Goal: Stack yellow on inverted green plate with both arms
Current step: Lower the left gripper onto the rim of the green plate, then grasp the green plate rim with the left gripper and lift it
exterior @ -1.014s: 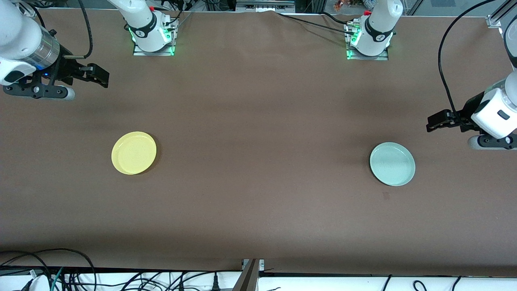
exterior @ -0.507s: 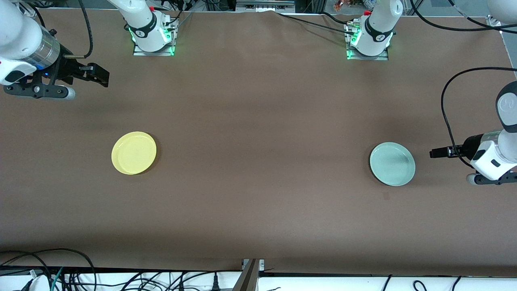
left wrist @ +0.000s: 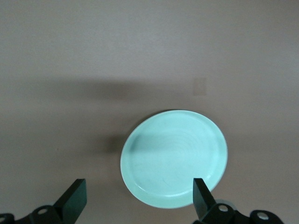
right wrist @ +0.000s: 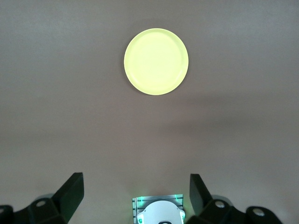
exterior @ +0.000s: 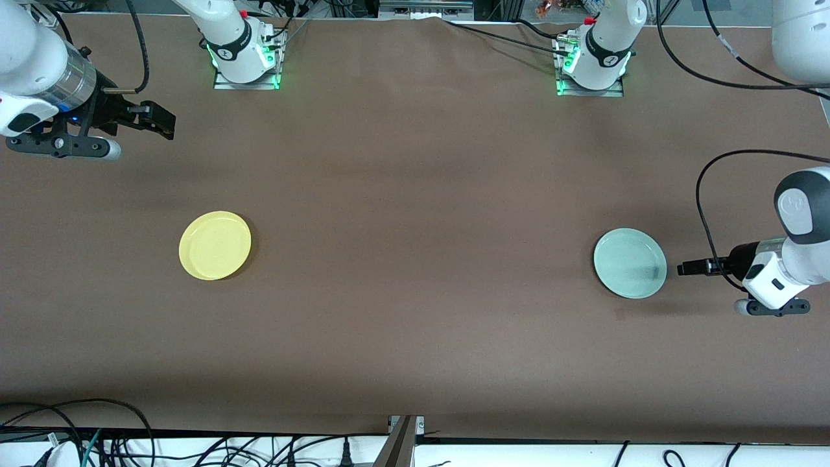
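Two plates lie on the tabletop [exterior: 415,194], well apart: one yellow [exterior: 214,245] plate toward the right arm's end, one green plate [exterior: 629,263] just beside the low left pincer [exterior: 688,268]. The right pincer [exterior: 155,122] waits over bare tabletop. Wrist views show both pincers spread wide, empty; the front view cuts off both arms

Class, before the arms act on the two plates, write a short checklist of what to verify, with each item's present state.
1. Green plate lies rim up, not yet inverted: not ok.
2. Left gripper open, beside the green plate: ok.
3. Yellow plate flat on the table, untouched: ok.
4. Right gripper open, empty, waiting away from the yellow plate: ok.
5. Nothing between the plates: ok.
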Available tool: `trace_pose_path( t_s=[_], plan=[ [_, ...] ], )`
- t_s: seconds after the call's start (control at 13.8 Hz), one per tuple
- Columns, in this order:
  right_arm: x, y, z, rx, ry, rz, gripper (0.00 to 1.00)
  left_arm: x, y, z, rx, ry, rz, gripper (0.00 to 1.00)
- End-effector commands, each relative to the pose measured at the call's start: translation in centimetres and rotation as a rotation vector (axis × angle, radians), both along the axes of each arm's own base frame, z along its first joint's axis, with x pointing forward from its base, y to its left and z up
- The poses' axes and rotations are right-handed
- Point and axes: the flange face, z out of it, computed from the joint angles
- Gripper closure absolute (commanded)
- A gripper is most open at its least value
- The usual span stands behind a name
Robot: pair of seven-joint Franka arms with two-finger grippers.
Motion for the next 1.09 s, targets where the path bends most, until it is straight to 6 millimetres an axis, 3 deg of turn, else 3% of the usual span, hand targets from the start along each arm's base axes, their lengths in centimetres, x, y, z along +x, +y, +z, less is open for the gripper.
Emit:
trace_pose_path(
  t_s=[0.0,0.14,0.51,1.01],
  plan=[
    [-0.6,0.3,0.8,-0.004,-0.002,-0.013,0.0,-0.7,2.1,-3.1,-0.085,-0.06,-0.036,0.0],
    [-0.6,0.3,0.8,-0.004,-0.002,-0.013,0.0,-1.0,3.5,-5.8,-0.121,-0.095,-0.054,0.0],
    [-0.6,0.5,0.8,-0.003,-0.001,-0.008,0.0,-3.3,3.9,-10.8,-0.233,-0.136,-0.084,0.0],
    [-0.6,0.3,0.8,-0.001,-0.002,-0.013,0.0,-6.8,4.0,-12.6,-0.215,-0.152,-0.086,0.0]
  ],
)
